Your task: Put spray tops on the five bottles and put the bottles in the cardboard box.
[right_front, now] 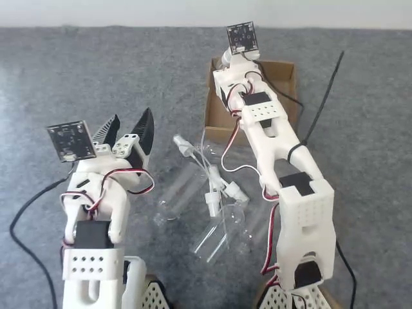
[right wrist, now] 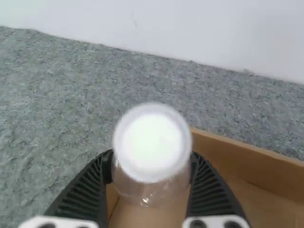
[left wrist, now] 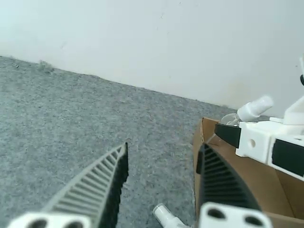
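Above the grey bench (right_front: 77, 77), right hand (right wrist: 151, 161) is grasping a clear white-capped bottle (right wrist: 152, 140); left hand (left wrist: 163, 149) is hanging released.

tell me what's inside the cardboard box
The right gripper holds a capped bottle at the cardboard box opening. Bare cardboard floor shows beside it. The right arm covers most of the interior from above, so other bottles there cannot be ruled out.

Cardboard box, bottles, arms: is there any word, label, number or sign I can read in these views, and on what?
None can be read. The cardboard box has plain walls, the held bottle and the loose bottles show no label, and any marks on the wrist circuit boards are too small to read.
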